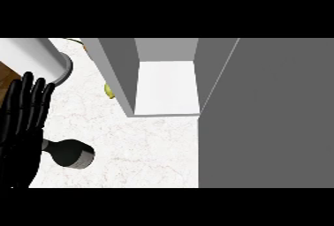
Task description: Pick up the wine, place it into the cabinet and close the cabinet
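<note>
Far to the right of the left hand, a broad grey panel (267,114), which looks like the swung-open cabinet door, fills the whole right side of the head view from top to bottom. Between that panel and the hand lies the pale marbled counter (143,145), reaching from the hand's fingers across to the panel's edge. Above and right of the hand stands the cabinet (120,70), open, its grey side wall turned toward the hand and its white shelf floor (166,86) bare behind it. Straight up beyond the fingertips sits a white, round-cornered object (36,55), cut off by the upper left corner; what it is cannot be told. The left hand (23,128) itself shows along the view's left edge, black, fingers straight and together, pointing up, holding nothing. Just to its right, near the palm, stands the wine (70,153), a dark bottle upright on the counter; whether they touch is unclear. Smaller still, a yellow-green scrap (109,91) peeks out at the cabinet wall's foot.
</note>
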Tool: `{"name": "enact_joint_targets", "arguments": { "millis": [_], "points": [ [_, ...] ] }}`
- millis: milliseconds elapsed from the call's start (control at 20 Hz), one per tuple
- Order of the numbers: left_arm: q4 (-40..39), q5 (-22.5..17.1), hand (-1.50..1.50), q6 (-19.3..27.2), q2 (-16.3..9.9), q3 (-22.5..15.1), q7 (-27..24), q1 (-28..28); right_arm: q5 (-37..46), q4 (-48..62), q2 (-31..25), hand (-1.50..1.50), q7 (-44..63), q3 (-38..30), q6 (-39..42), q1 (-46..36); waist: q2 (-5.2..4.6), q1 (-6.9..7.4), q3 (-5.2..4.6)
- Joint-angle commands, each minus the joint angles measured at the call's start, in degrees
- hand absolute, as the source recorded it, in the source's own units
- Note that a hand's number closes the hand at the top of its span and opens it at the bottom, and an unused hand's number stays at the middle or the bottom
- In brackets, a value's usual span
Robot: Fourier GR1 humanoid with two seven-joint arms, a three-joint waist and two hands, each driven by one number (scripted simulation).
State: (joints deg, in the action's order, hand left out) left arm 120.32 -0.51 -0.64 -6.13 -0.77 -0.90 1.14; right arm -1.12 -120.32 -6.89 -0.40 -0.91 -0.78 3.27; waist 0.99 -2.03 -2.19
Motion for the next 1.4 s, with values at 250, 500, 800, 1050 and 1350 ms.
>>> {"name": "enact_joint_targets", "arguments": {
  "millis": [250, 500, 800, 1050, 1350],
  "points": [
    [3.26, 1.47, -1.5, 0.35, -0.06, 3.4, -5.72, 5.6, -0.29, -9.71, 0.28, -1.5, 0.09, 2.94, 3.3, 9.41, -0.85, 1.97, 2.18],
    [8.76, -10.44, -1.5, 4.5, 5.71, -1.91, 10.26, 3.58, -8.16, -14.58, -0.95, -1.5, 9.14, 10.48, 8.76, 8.63, -0.74, 1.97, 2.19],
    [10.03, -3.75, -1.5, 13.22, 6.1, -11.97, 11.09, 2.43, -11.76, -20.27, -1.92, -1.5, 18.79, 7.58, 7.13, 4.76, -0.93, 1.87, 2.19],
    [16.7, 2.96, -1.5, 17.99, 6.12, -20.35, 16.56, 4.94, -10.75, -23.22, -1.51, -1.5, 24.69, 8.94, 5.37, 2.01, -0.9, 2.06, 2.2],
    [18.91, 10.45, -1.5, 23.27, 6.12, -22.3, 26.94, -4.4, -11.79, -20.77, -0.59, -1.5, 20.42, 6.6, 7.57, 3.67, -0.93, 1.81, 2.23]
  ]
}}
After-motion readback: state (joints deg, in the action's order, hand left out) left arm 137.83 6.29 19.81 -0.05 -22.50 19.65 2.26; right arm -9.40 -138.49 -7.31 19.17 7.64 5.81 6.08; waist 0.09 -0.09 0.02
